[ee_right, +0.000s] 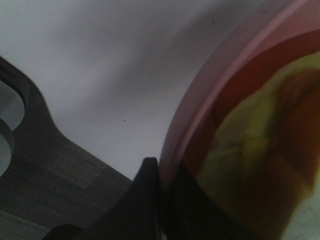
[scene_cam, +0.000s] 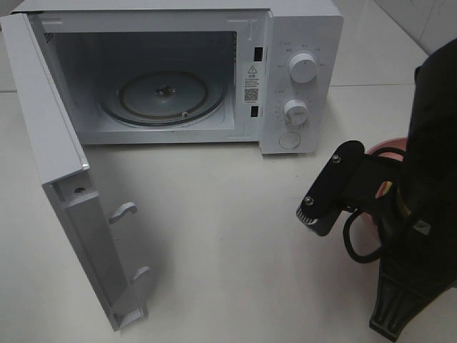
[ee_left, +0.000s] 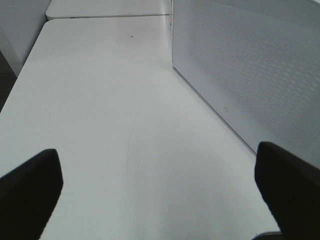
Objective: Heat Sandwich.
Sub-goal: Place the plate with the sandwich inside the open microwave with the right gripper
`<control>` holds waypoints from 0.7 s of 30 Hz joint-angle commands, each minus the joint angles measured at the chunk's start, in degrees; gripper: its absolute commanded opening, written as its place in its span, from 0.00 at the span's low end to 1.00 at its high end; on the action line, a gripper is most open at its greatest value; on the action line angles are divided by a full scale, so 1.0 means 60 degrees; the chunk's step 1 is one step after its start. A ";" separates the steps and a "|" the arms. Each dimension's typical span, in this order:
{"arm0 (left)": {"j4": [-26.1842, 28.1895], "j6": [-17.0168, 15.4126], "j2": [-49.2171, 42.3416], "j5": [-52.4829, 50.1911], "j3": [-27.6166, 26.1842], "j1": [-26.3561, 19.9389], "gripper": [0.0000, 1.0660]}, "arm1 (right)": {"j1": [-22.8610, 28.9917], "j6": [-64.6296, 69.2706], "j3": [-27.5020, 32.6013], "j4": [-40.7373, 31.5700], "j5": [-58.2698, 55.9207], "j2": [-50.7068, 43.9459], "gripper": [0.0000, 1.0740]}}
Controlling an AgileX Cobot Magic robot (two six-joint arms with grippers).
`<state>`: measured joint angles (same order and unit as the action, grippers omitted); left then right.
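It looked like a robotics lab bench set up as a small kitchen corner. A white countertop microwave (scene_cam: 300, 43) with two dials stood, door open, on a plain white tabletop (scene_cam: 228, 214). Pale wall tiles (scene_cam: 428, 21) ran behind it. A black robot arm (scene_cam: 428, 179) with exposed cabling (scene_cam: 353, 243) hung over the surface.

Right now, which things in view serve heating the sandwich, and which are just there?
Job: sandwich; pink plate; microwave; open door; glass turntable.
Just there: table; left pincer, open over the table.
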<state>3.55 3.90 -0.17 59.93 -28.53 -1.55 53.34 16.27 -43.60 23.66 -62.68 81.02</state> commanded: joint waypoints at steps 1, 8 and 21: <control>-0.0019 0.0000 -0.0248 -0.0095 0.0029 0.0067 0.94 | 0.0181 -0.0573 0.0029 0.0267 -0.0057 -0.0067 0.00; -0.0019 0.0000 -0.0248 -0.0095 0.0029 0.0067 0.94 | 0.0239 -0.1690 0.0029 0.0286 0.0411 -0.0076 0.00; -0.0019 0.0000 -0.0248 -0.0095 0.0029 0.0067 0.94 | 0.0239 -0.4383 0.0029 0.0277 0.1719 -0.0076 0.01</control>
<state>3.55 3.90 -0.17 59.93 -28.53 -1.55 54.55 -8.31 -43.60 23.95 -52.88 81.02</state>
